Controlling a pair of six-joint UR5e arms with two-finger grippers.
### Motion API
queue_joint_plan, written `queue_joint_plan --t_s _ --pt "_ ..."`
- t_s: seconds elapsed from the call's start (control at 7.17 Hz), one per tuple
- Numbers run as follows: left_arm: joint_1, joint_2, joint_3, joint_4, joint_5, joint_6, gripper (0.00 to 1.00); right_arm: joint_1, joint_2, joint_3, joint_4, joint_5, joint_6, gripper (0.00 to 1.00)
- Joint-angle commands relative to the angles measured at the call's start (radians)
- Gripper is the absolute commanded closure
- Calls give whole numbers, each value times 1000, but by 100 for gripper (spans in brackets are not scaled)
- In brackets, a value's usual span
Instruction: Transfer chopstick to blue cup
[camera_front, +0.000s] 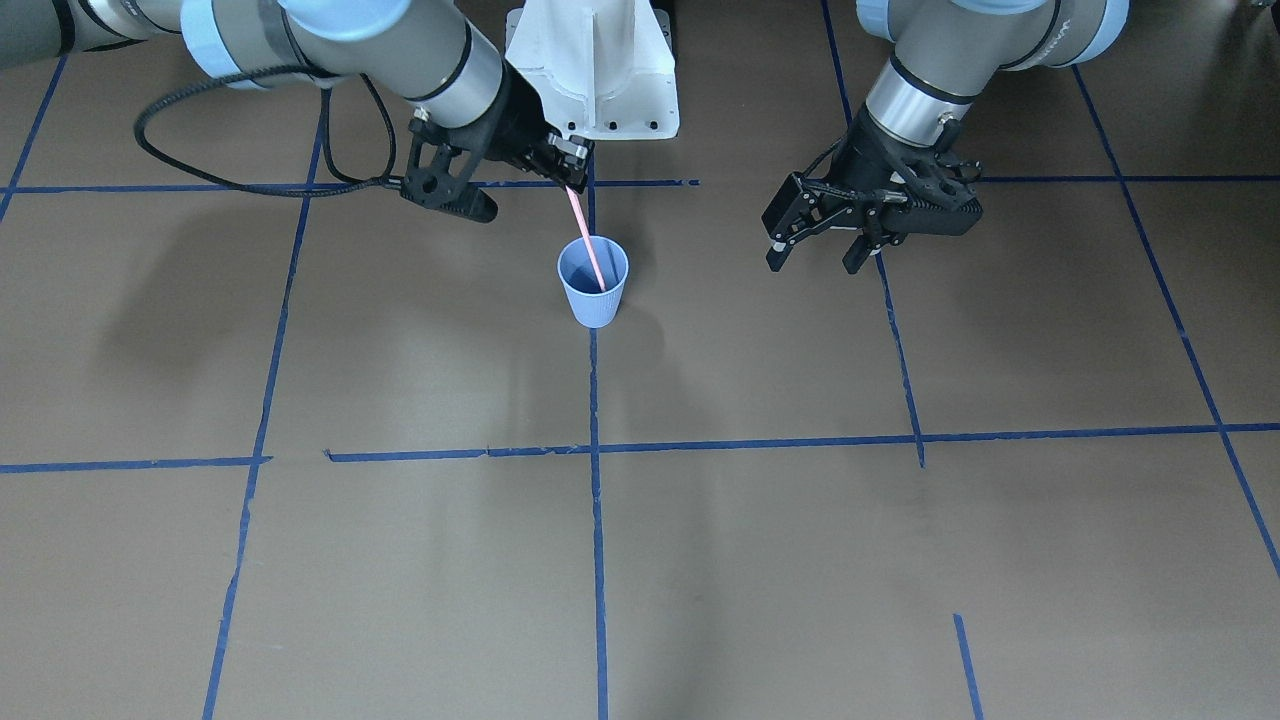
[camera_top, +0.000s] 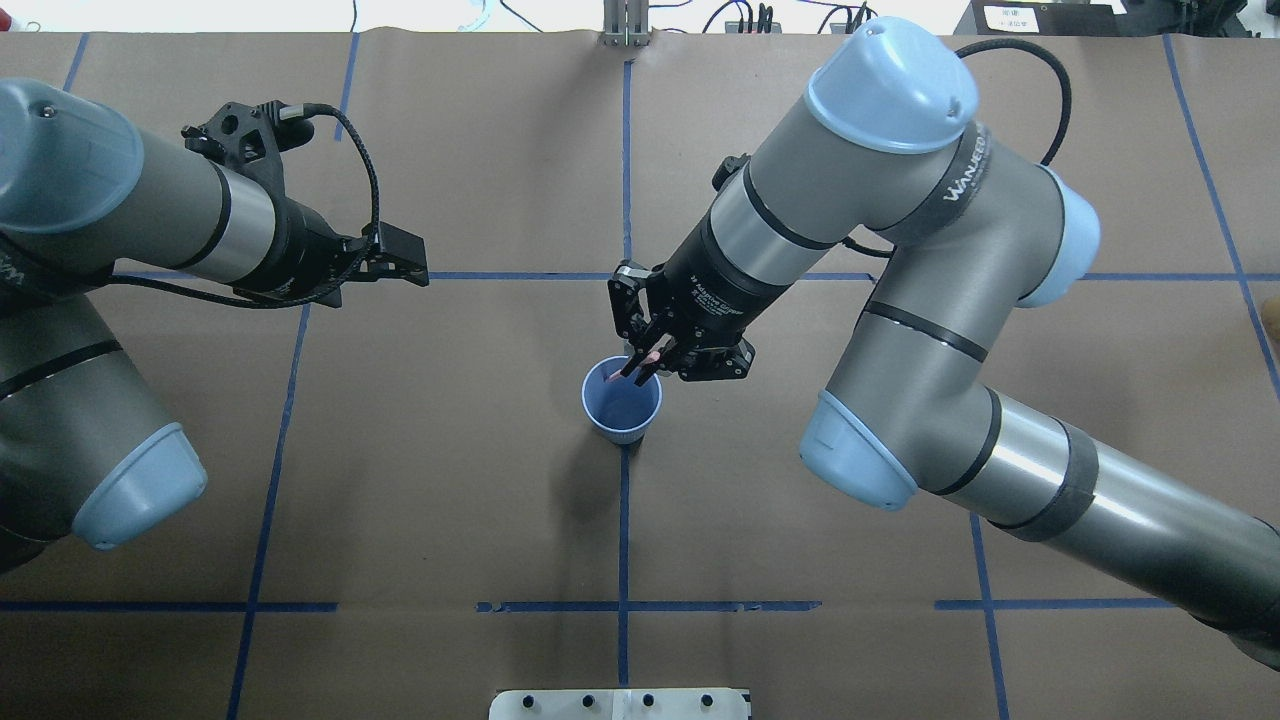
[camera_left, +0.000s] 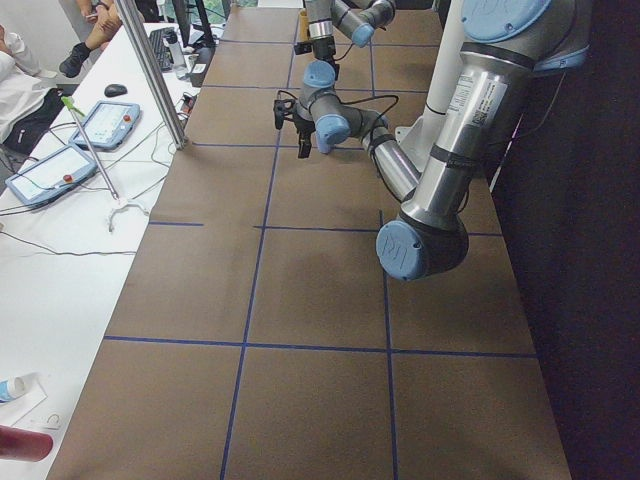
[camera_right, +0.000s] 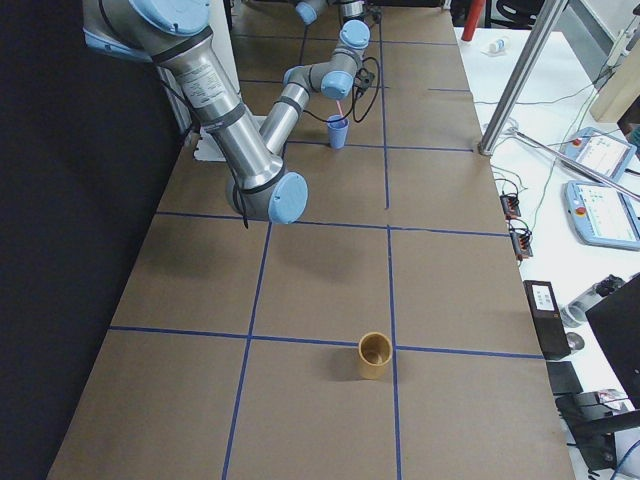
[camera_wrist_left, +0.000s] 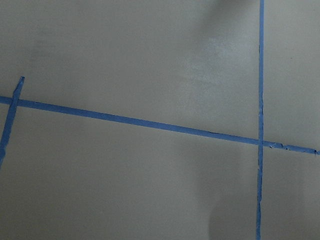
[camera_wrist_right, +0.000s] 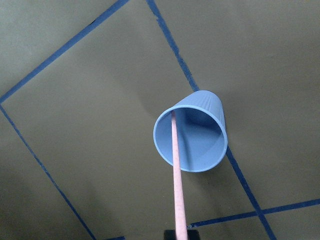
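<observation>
One worktop (camera_front: 400, 560), flat brown sheeting crossed by blue tape lines (camera_front: 760, 441). My two arms are grey metal with pale blue caps. I cannot read the white lettering on my right arm (camera_top: 900, 200) with any certainty. My left claw (camera_front: 815, 258) hangs spread wide and empty. My right claw (camera_top: 645, 368) pinches a chopstick's top. There are two cups. The blue cup (camera_front: 597, 295) is ribbed and stands upright on a tape line, and the tan cup (camera_right: 374, 355) stands well apart from it. The one chopstick (camera_front: 588, 240) is thin, pink and slanted, with its lower end inside the blue cup.

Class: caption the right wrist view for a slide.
Right claw holds a pink chopstick, its tip inside the blue cup.
</observation>
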Motion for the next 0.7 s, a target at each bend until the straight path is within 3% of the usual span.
queue_joint_plan --t_s 0.0,0.28,0.56 --pt "1 -2 1 0 0 0 0 -5 13 -29 17 -2 9 5" --pt "-9 12 1 1 -8 36 0 69 -20 53 6 23 29 1" --pt "-25 113 -11 0 -11 162 0 227 -207 142 9 115 -9 0"
